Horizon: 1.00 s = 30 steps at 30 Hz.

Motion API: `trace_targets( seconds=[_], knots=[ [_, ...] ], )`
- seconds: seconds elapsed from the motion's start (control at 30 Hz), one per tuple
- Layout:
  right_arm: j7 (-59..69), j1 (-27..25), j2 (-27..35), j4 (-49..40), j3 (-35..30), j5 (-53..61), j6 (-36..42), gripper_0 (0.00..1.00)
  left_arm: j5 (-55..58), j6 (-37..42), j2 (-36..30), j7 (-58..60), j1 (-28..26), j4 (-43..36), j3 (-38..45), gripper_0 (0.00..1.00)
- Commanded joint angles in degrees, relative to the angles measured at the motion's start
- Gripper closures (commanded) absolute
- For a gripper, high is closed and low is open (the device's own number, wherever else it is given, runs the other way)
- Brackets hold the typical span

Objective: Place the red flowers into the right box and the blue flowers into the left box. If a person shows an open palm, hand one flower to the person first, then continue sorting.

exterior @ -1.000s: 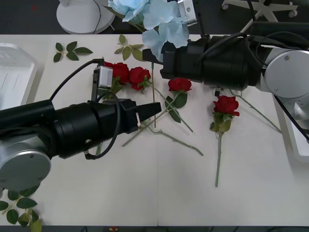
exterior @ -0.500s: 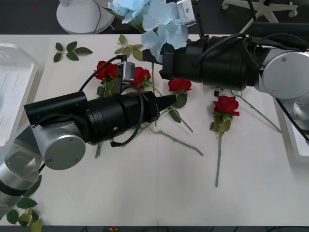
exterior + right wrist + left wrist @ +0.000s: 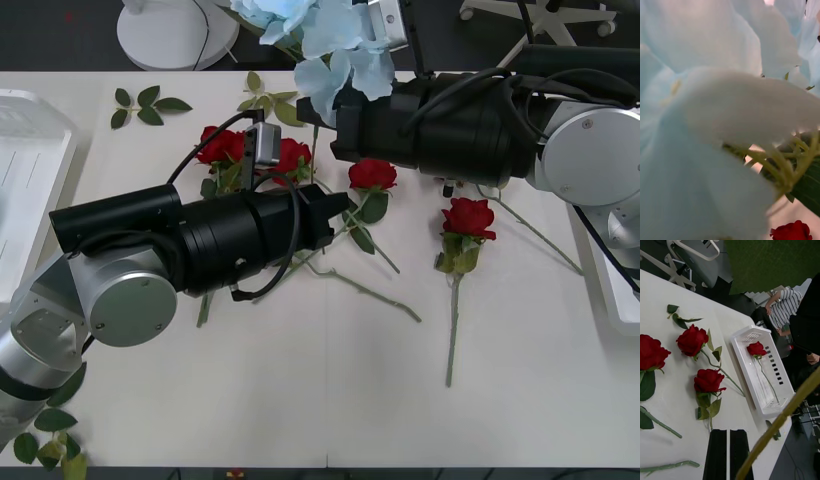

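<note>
Holding a blue flower [image 3: 340, 50] up at the far middle, the right gripper [image 3: 335, 115] is clenched on its stem. Left gripper [image 3: 729, 453] is hovering clenched over red flowers [image 3: 372, 175] scattered on the tabletop [image 3: 520, 380]; one rose [image 3: 756, 348] is lying in the right box [image 3: 763, 371].

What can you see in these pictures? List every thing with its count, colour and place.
red flowers: at least five on the table, one in the right box
blue flowers: two pale clusters, raised at the far edge
right box: one, white, table's right end
left box: one, white, table's left end
leaf sprigs: at least five, green, two far, one near-left, others toward the table's right side
stand base: one, white, beyond the table
table: one, white
left gripper: black, shut, mid-table
right gripper: black, under the blue flowers
</note>
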<state>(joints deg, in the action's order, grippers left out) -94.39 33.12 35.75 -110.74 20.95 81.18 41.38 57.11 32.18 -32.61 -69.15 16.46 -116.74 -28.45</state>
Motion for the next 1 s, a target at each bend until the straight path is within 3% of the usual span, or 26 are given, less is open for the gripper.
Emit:
trace_targets(
  seconds=[0.03, 0.1, 0.13, 0.2, 0.23, 0.33, 0.53, 0.73, 1.0],
  knots=[
    [0.70, 2.56, -1.82, -0.71, 0.32, -0.32, -1.12, 1.00, -0.51, -0.80, 0.79, -1.25, 2.09, -0.59, -0.65, 1.00],
    [0.70, 2.56, -1.82, -0.71, 0.23, -0.68, -1.30, 1.00, -0.77, -0.97, 0.62, -1.25, 2.18, -0.59, -0.65, 1.00],
    [0.79, 2.56, -1.82, -0.71, 0.23, -0.76, -1.30, 0.87, -0.86, -1.15, 0.53, -1.25, 2.18, -0.59, -0.65, 1.00],
    [0.96, 2.56, -1.82, -0.71, 0.23, -2.43, -1.65, 0.38, -0.95, -1.33, 0.36, -1.25, 2.18, -0.59, -0.65, 1.00],
    [1.14, 2.56, -1.82, -0.71, 0.23, -3.14, -1.65, 0.22, -0.95, -1.68, 0.18, -1.25, 2.09, -0.59, -0.65, 1.00],
    [1.49, 2.56, -1.73, -0.71, 0.23, -3.93, -2.18, 0.02, -0.95, -2.21, -0.35, -1.16, 2.09, -0.59, -0.65, 1.00],
    [1.76, 2.56, -1.21, -0.62, 0.15, -5.07, -2.44, 0.00, -0.59, -3.17, -3.42, -0.55, 1.91, -0.59, 0.15, 1.00],
    [2.11, 2.56, 1.08, -0.27, -0.65, -6.21, -0.60, 0.00, -0.68, -0.97, -13.09, -0.55, -1.69, -0.68, 7.18, 1.00],
    [2.11, 5.37, 5.03, 6.06, -7.06, -8.94, 19.62, 0.00, -1.03, 21.00, -20.91, -1.25, -7.23, -0.59, 26.25, 1.00]
  ],
)
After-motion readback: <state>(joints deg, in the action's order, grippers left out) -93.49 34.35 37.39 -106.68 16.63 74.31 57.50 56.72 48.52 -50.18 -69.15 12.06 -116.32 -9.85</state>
